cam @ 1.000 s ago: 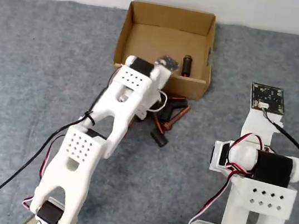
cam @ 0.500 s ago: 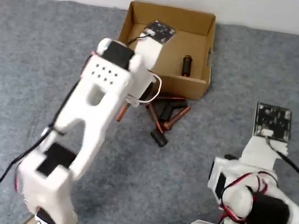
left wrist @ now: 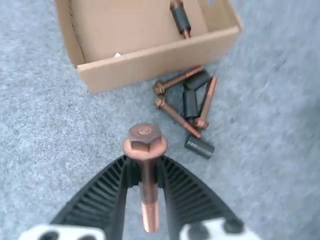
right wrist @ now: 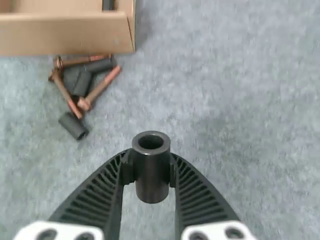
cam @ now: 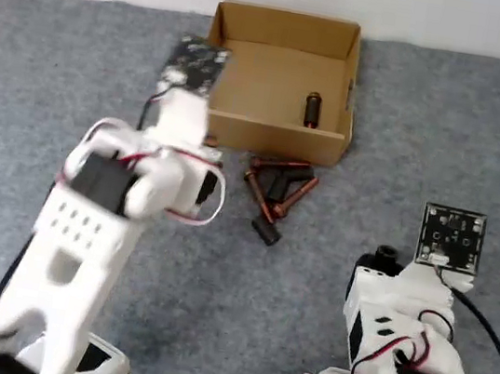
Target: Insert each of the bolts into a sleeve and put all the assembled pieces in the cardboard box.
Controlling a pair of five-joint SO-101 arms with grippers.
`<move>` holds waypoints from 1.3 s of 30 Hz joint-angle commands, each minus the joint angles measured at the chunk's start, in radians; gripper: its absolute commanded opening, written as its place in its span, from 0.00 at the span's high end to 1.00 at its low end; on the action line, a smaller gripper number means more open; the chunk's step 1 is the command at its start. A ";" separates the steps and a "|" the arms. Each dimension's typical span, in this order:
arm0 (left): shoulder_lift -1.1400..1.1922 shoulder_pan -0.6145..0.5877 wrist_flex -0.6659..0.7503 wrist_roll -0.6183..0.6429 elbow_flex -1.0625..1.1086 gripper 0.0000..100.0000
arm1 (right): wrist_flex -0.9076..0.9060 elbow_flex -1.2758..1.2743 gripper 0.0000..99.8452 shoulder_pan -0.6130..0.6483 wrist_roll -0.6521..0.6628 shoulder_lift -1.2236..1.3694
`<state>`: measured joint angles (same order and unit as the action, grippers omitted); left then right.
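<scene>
The left pincer is clamped on a copper-coloured bolt with a flanged hex head. The right pincer grips a short black sleeve, its bore open toward the camera. Three more bolts and dark sleeves lie tangled on the grey surface, just before the cardboard box, where one assembled piece rests.

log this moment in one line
left pincer: shut on bolt | right pincer: shut on sleeve | cardboard box: one assembled piece inside
</scene>
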<state>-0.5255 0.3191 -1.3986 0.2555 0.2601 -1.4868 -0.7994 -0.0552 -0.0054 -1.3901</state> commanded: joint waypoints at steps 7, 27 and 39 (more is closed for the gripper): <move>-0.433 -0.002 0.236 0.120 0.245 1.00 | 0.160 -0.129 0.99 0.159 -0.009 -0.088; -1.019 0.143 0.540 0.163 0.611 1.00 | 0.453 -0.267 0.99 0.777 -0.002 -0.079; -1.034 0.218 0.540 0.321 0.651 1.00 | 0.564 -0.265 0.99 0.855 0.000 -0.081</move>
<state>-1.5551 0.5294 -0.8999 0.5623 0.8938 -0.9897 -1.0787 0.7841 -0.0054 -1.4668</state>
